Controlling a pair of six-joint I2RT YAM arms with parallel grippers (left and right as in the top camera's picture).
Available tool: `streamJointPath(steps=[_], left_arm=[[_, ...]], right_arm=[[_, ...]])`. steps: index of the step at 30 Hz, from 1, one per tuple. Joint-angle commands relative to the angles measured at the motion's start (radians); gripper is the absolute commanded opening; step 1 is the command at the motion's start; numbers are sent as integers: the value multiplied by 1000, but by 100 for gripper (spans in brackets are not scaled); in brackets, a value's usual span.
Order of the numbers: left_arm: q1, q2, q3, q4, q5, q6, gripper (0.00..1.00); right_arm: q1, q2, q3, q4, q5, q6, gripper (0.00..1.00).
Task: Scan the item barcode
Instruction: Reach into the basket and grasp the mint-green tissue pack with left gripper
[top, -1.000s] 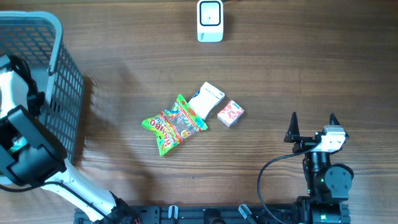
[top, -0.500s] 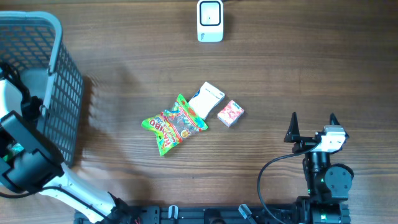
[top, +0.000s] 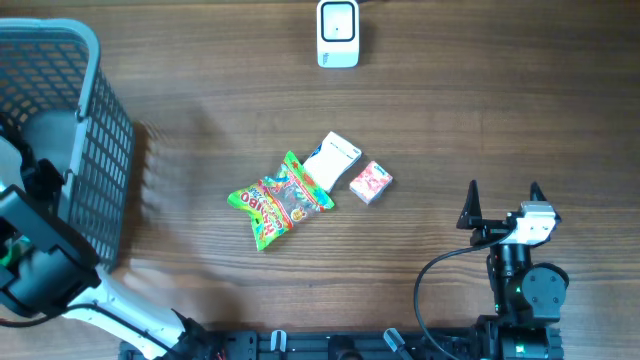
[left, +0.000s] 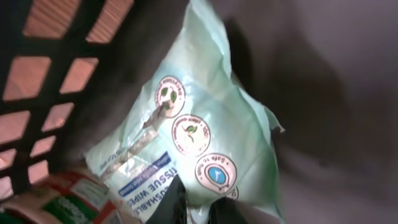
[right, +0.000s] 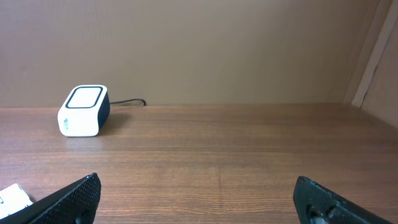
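Overhead view: a grey mesh basket (top: 95, 140) stands at the 10 o'clock edge of the wooden table (top: 480, 110), and the left arm (top: 45, 265) rises from 8 o'clock and reaches over the basket's rim, its own body hiding its fingers here. A white barcode scanner (top: 338, 33) sits at 12 o'clock. Near the centre lie a green candy bag (top: 280, 200), a white box (top: 332, 158) touching the bag at its 1 o'clock side, and a small pink packet (top: 370, 182) just beside the box at 4 o'clock. The right gripper (top: 502, 200) rests at 4 o'clock, well apart from these, its jaws spread wide and holding nothing. Left wrist view: inside the basket, a pale green wipes pack (left: 205, 124) leans against the lattice wall at 9 o'clock; the left gripper (left: 198, 208), at 6 o'clock, has its jaws pressed together, pinching the pack's lower edge. A red and green wrapper (left: 56, 200) lies at 8 o'clock, partly under the pack. Right wrist view: the two dark fingertips (right: 71, 199) stand far apart at 8 and 4 o'clock over bare wood, with the scanner at 10 o'clock and a corner of the white box at the 8 o'clock edge.
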Motion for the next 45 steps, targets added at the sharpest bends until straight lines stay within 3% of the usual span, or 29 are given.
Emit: streamJointPath(steps=[1, 6, 9, 11, 16, 20, 24, 27, 29, 32, 33, 34, 35, 36, 37, 38, 40, 41, 42, 43, 44, 45], left_arm=[[-44, -124, 83, -40, 187, -66, 4], [-78, -359, 127, -48, 438, -66, 4], [-74, -488, 127, -47, 449, -85, 4], [-74, -479, 118, -74, 335, -84, 100], [-74, -357, -1, -55, 196, -58, 100], [-72, -158, -72, -64, 88, -58, 99], [-78, -58, -72, -77, 66, -58, 95], [-69, -40, -80, -61, 41, -59, 84], [-69, -40, -99, -34, 43, -59, 66], [-70, -40, -106, -16, 56, -58, 61], [-69, -40, -106, -16, 56, -58, 62], [-69, -40, -106, -14, 56, -58, 72], [-69, -40, -110, -3, 56, -58, 92], [-69, -40, -116, 7, 56, -58, 93], [-69, -40, -126, 22, 56, -58, 89], [-69, -40, -138, 34, 56, -58, 74], [-69, -40, -172, 59, 56, -54, 59], [-69, -40, -190, 69, 56, -54, 47], [-69, -40, -192, 68, 56, -54, 26], [-70, -40, -192, 62, 56, -55, 12], [-70, -40, -189, 58, 56, -55, 4], [-70, -40, -183, 57, 56, -55, 4]], right_arm=[[5, -7, -1, 6, -1, -14, 100], [5, -7, -1, 6, -1, -14, 100], [5, -7, -1, 6, -1, -14, 100], [5, -7, -1, 6, -1, -14, 100], [5, -7, -1, 6, -1, -14, 100], [5, -7, -1, 6, -1, -14, 100], [5, -7, -1, 6, -1, -14, 100], [5, -7, -1, 6, -1, -14, 100], [5, -7, -1, 6, -1, -13, 100], [5, -7, -1, 6, -1, -14, 99], [5, -7, -1, 6, -1, -14, 100], [5, -7, -1, 6, -1, -14, 100], [5, -7, -1, 6, -1, -13, 100], [5, -7, -1, 6, -1, -13, 100], [5, -7, -1, 6, -1, -14, 100], [5, -7, -1, 6, -1, -13, 100], [5, -7, -1, 6, -1, -14, 100], [5, -7, -1, 6, -1, -14, 100], [5, -7, -1, 6, -1, -14, 100], [5, -7, -1, 6, -1, -14, 100], [5, -7, -1, 6, -1, -14, 100], [5, -7, -1, 6, -1, -14, 100]])
